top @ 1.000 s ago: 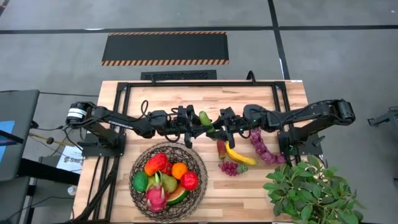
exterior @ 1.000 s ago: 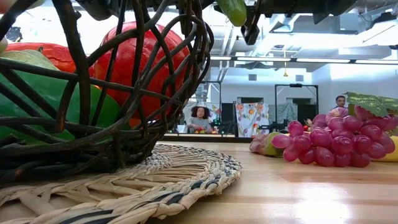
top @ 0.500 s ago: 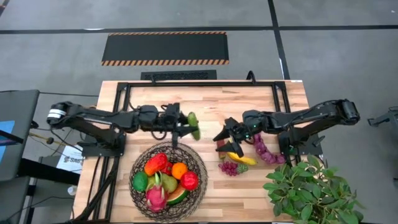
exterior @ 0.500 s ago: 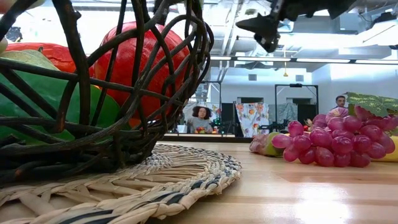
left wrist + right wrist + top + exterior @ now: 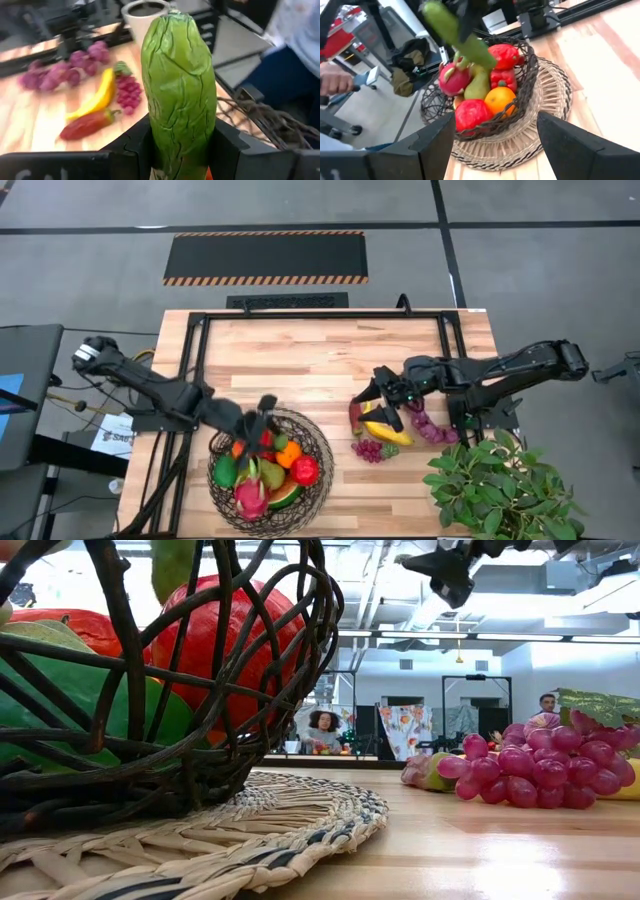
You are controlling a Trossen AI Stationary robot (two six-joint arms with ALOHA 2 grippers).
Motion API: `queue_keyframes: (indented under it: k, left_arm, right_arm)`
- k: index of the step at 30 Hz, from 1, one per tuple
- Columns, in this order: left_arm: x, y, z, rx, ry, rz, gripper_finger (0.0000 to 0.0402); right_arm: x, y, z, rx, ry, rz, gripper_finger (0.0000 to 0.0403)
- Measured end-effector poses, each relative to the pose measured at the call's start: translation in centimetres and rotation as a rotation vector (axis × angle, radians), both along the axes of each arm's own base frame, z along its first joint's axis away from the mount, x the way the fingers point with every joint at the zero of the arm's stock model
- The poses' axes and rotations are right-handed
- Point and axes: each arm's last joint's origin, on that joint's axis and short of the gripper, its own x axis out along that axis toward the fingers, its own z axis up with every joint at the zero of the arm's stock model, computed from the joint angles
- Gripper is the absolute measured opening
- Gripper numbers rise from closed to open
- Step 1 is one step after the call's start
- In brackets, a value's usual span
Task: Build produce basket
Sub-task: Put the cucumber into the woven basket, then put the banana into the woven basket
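The brown wire basket [image 5: 328, 455] sits on a woven mat [image 5: 260, 825] at the table's near left. It holds an orange [image 5: 288, 452], a red apple [image 5: 305, 470], a dragonfruit [image 5: 250, 495] and other fruit. My left gripper [image 5: 265, 418] hangs over the basket, shut on a green cucumber [image 5: 177, 85]. My right gripper [image 5: 385, 395] is open, above the banana [image 5: 385, 430], a red pepper [image 5: 355, 418] and small grapes [image 5: 368, 450], which lie on the table. Large purple grapes [image 5: 425, 420] lie beside them. My left gripper pinches the cucumber between its two fingers [image 5: 227, 145], which lie across the cucumber's lower part [image 5: 175, 150]. The cucumber is lifted clear. In the right wrist view it hangs tilted [image 5: 457, 32] above the fruit in the basket.
A leafy green plant [image 5: 500, 480] stands at the near right corner. A black frame [image 5: 320, 315] runs along the far part of the table. Bare wood lies between basket and loose fruit. People sit in the room beyond the table [image 5: 322, 730].
The cucumber was between both grippers over the middle of the table. It has gone with my left gripper, which swung toward the near left and now hangs over the basket. My right gripper drew back toward the table's right, over the banana and pepper.
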Motion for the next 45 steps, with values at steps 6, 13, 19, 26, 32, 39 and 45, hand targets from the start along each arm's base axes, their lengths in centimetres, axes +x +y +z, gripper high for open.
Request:
queue_keyframes:
  k: [6, 13, 19, 26, 32, 39, 45]
  left_arm:
    - [0.7, -2.1, -1.9, 0.202, 0.005, -0.027, 0.0126]
    - [1.4, -3.2, -3.5, 0.348, 0.009, -0.095, 0.0175]
    - [0.9, -4.0, -3.6, 0.426, -0.008, -0.124, 0.0257]
    - [0.0, -5.0, -2.6, 0.425, -0.053, -0.055, 0.0318]
    - [0.7, -4.7, 2.9, 0.17, -0.168, 0.32, 0.0325]
    - [1.1, -4.2, 6.8, -0.022, -0.241, 0.446, 0.0325]
    - [1.2, -4.1, 6.7, -0.015, -0.232, 0.452, 0.0325]
  right_arm:
    - [0.1, -0.2, -0.3, -0.006, 0.018, -0.012, 0.0302]
    - [0.3, -0.2, -0.5, -0.007, 0.028, -0.013, 0.0302]
    - [0.3, -0.2, -0.7, -0.008, 0.05, -0.013, 0.0302]
    - [0.1, -0.2, -1.2, 0.013, 0.107, -0.024, 0.0302]
    - [-0.8, -0.6, -3.4, 0.014, 0.371, -0.17, 0.0302]
    - [-1.3, 0.5, -7.0, 0.0, 0.708, -0.202, 0.0302]
    - [-0.1, 2.1, -10.9, -0.087, 0.876, -0.18, 0.0302]
